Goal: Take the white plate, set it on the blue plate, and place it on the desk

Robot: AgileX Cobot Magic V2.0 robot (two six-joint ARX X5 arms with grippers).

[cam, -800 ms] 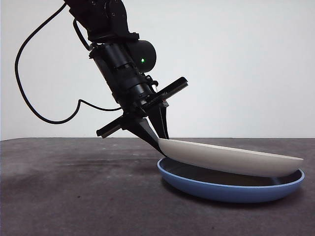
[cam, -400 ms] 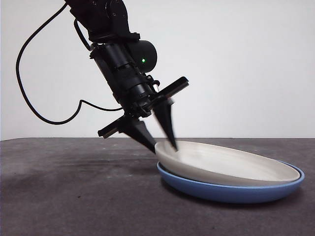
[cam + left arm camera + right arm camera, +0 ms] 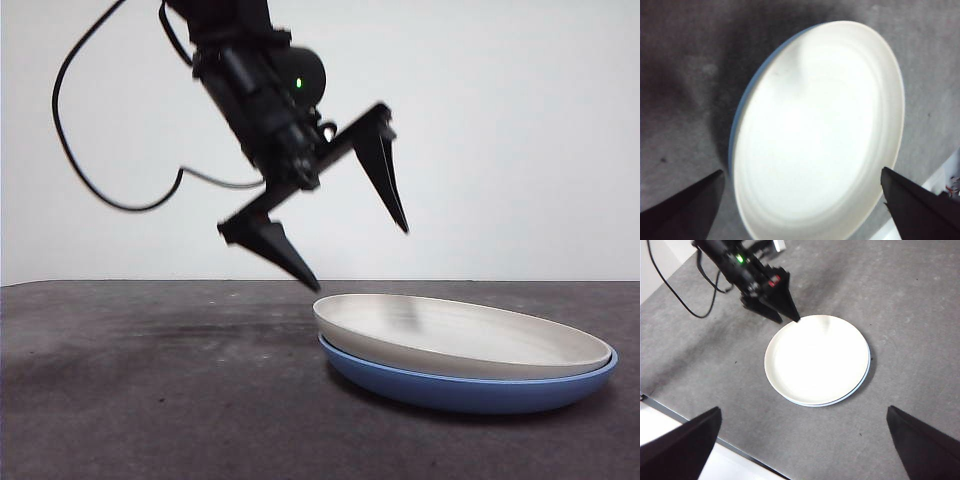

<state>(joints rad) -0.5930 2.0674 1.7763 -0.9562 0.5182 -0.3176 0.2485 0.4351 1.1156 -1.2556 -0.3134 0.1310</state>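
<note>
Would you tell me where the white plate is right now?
The white plate lies nested in the blue plate on the desk, right of centre in the front view, just below the open left gripper.

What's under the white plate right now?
The blue plate, nested beneath the white plate on the desk. Only its rim and outer wall show; its inside is covered.

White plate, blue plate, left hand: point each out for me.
Round cream-white plate [image 3: 470,335], front view, inner surface.
Glossy round blue plate [image 3: 470,392], front view, outer rim wall under the white one.
Left hand [image 3: 355,255], front view, midway between open fingertips.
</note>
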